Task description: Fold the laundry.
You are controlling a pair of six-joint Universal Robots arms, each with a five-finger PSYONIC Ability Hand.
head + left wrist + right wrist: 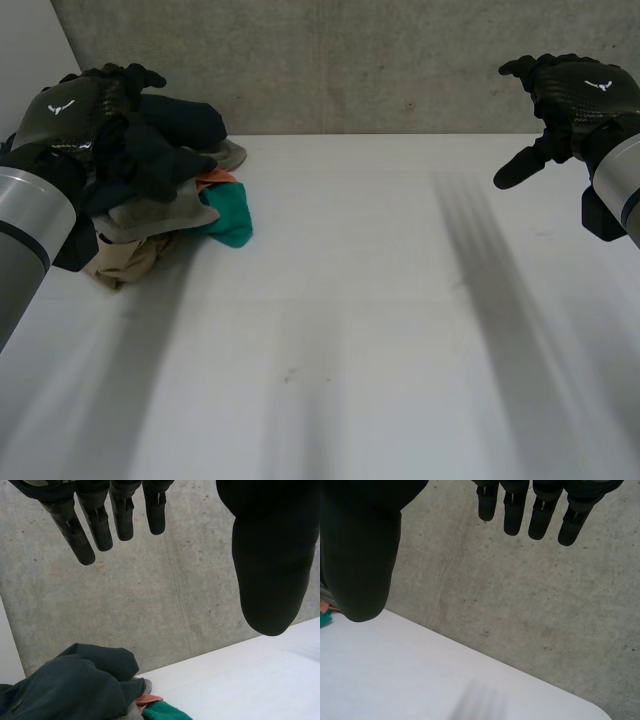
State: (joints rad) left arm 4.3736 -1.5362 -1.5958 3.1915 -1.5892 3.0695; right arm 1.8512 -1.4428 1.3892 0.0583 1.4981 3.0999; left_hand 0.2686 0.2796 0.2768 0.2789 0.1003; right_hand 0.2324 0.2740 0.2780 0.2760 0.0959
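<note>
A pile of laundry sits at the tabletop's far left corner.
Head view: left hand above the pile, right hand near the far right corner. Left wrist view: fingers straight, spread, clear of the pile. Right wrist view: fingers straight, slightly apart, holding nothing.

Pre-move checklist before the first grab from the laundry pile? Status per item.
1. Left hand empty, fingers straight: ok.
2. Right hand empty, fingers straight, raised off to the side: ok.
3. Laundry pile located, at the table's far left by the wall: ok.
4. One garment separated for folding: not ok. The dark garment lies on top, with the green piece and others bunched under it.
5. Bare table to spread a garment on: ok.
6. Left hand's height above the pile: cannot tell.
</note>
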